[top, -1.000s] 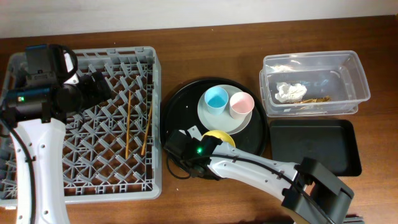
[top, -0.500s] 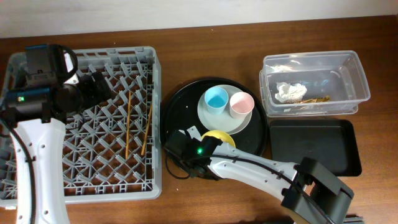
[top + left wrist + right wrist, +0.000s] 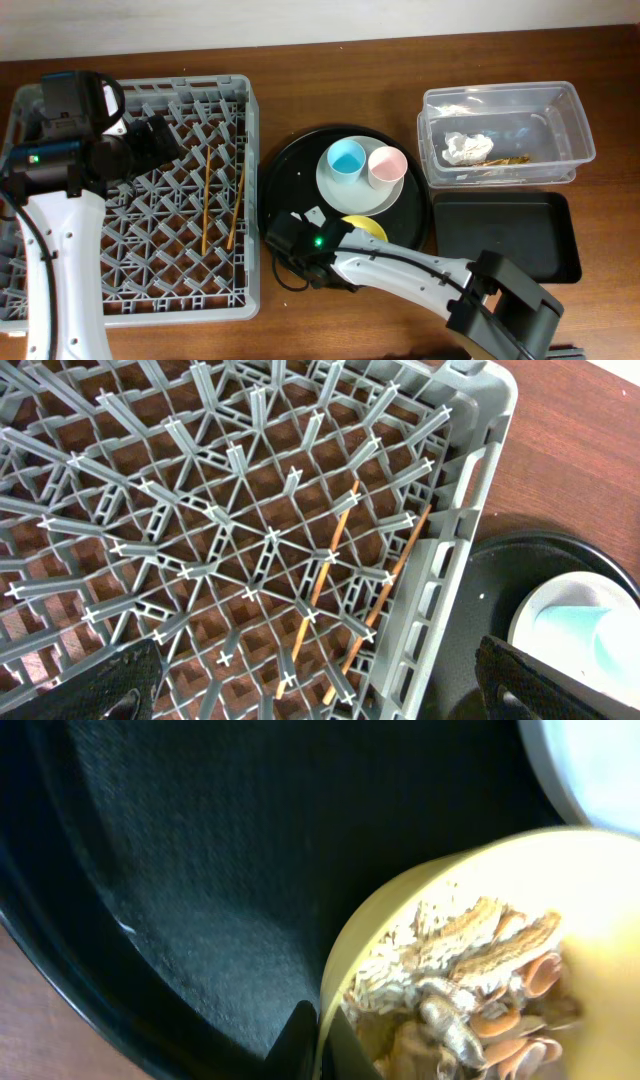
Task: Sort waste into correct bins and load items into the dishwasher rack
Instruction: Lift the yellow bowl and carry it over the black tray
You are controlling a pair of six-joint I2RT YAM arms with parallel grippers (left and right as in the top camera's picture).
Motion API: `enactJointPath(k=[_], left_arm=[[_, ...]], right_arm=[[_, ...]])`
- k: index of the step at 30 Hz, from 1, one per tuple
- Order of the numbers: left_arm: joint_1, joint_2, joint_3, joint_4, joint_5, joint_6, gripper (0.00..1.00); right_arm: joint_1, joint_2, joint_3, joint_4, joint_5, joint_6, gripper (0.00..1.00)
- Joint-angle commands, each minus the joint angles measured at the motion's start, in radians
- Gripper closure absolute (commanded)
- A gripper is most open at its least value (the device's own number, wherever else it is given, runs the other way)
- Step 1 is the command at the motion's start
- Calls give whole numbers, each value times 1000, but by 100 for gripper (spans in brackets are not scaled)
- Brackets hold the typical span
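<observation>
While the right end effector (image 3: 318, 1042) clamps the yellow bowl (image 3: 560, 860) of food scraps (image 3: 480, 970), the left end effector (image 3: 322, 676) gapes.

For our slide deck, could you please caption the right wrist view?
Right gripper pinching the rim of the yellow bowl of food scraps, over the round black tray.
</observation>
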Motion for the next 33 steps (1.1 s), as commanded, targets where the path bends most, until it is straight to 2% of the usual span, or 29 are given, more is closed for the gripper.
enactJointPath(k=[1, 3, 7, 12, 16, 21, 25, 29, 33], left_arm=[[4, 2, 10, 2, 3, -9, 1], [4, 2, 10, 2, 3, -9, 1], [4, 2, 10, 2, 3, -9, 1], [4, 2, 10, 2, 3, -9, 1], [4, 2, 10, 2, 3, -9, 1], [4, 2, 10, 2, 3, -9, 1], [4, 2, 10, 2, 3, -9, 1], [4, 2, 10, 2, 3, -9, 0], [4, 2, 10, 2, 3, -9, 1]], right_arm=[[-4, -58, 117, -89, 40, 11, 96], [-24, -90, 185, -190, 61, 18, 96], [-105, -134, 211, -294, 57, 35, 96], [-319, -213, 211, -394, -20, 21, 96], [-513, -304, 210, -397, -148, -83, 96], [-866, -424, 210, -382, -424, -277, 96], [-1157, -426, 188, -377, -759, -460, 96], [-1402, -426, 89, -363, -1058, -588, 96], [-1575, -420, -49, -290, -1296, -688, 96]])
